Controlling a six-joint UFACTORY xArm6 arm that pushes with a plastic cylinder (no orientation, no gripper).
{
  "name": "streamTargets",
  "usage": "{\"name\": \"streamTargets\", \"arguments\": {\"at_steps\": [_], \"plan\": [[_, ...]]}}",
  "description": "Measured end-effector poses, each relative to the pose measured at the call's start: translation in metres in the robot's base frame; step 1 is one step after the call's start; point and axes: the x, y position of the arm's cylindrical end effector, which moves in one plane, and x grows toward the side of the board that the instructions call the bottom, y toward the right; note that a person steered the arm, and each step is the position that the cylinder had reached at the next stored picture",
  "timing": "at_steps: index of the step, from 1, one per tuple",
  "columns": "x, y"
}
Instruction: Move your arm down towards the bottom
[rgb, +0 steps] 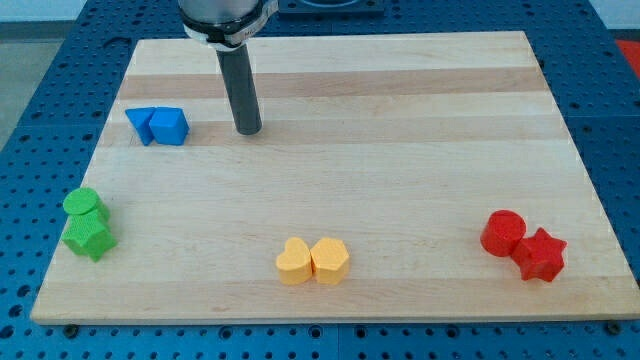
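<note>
Camera view looks down on a pale wooden board (400, 110) resting on a blue perforated table (40, 60). No hand or gripper is fitted, only a straight dark rod, so nothing is spread, pressed or pinched. My tip (248, 131) touches the board in its upper left part, just to the right of the blue blocks and clear of them. Two blue blocks sit touching near the left edge: a blue wedge-like block (140, 124) and a blue cube-like block (169, 126). Toward the bottom left corner, a green cylinder (82, 203) touches a green star-like block (89, 236). At the middle of the bottom edge, a yellow heart-shaped block and a yellow hexagonal block stand side by side. Near the bottom right corner, a red cylinder (502, 232) touches a red star (541, 254).
</note>
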Motion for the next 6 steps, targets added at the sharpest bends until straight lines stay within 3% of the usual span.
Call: {"name": "streamTargets", "arguments": {"at_steps": [6], "plan": [[0.018, 0.032]]}}
